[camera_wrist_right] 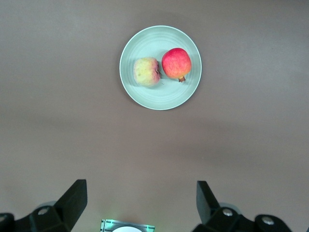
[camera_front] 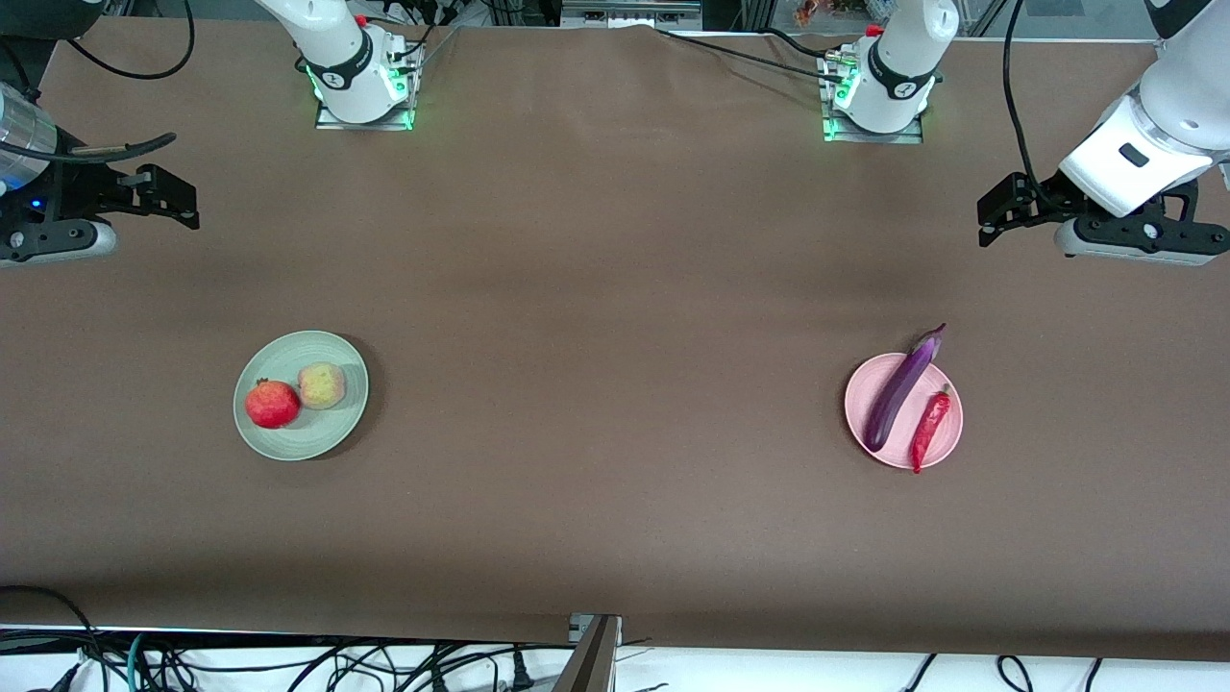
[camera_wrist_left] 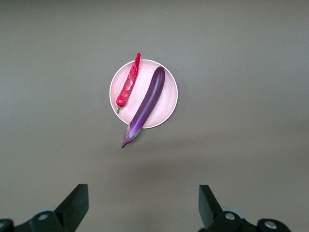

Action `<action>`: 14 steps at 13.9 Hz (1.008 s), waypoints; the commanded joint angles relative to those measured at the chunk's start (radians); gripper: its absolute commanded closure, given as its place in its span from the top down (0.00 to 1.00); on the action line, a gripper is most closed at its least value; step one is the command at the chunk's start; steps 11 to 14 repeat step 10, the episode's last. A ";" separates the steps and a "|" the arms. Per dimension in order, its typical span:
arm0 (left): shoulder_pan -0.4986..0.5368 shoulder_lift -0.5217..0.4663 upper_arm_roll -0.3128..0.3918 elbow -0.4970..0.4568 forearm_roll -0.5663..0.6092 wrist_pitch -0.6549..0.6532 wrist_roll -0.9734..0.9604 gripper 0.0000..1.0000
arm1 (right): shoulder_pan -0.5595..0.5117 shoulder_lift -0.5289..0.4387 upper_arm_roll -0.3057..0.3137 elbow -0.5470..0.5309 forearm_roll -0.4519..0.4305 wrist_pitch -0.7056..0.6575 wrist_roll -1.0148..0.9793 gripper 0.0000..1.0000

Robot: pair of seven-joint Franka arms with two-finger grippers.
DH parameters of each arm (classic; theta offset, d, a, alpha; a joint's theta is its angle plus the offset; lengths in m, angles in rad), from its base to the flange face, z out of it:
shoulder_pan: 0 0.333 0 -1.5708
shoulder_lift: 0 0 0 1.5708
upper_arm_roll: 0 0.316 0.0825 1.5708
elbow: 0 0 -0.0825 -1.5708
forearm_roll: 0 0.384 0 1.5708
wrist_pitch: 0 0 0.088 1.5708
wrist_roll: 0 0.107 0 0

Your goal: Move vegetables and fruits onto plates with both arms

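Produce all plated: long purple eggplant (camera_front: 898, 391) lay slantwise across pink plate (camera_front: 949, 432), cap overhanging; left gripper (camera_front: 999, 213) nearer, right gripper (camera_front: 173, 197) away, fingers wide, empty.

A wide brown table (camera_front: 615, 288) spreads under me, evenly lit. Black cables (camera_front: 288, 663) tangle along a white strip at its near edge.
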 commanded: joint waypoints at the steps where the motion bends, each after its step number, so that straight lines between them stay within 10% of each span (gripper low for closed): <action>1: -0.004 0.002 0.002 0.009 0.027 0.000 -0.002 1.00 | -0.010 0.009 0.012 0.025 -0.012 -0.008 -0.008 1.00; 14: -0.002 0.002 0.002 0.009 0.027 0.000 -0.002 1.00 | -0.009 0.015 0.013 0.026 -0.004 -0.002 0.029 1.00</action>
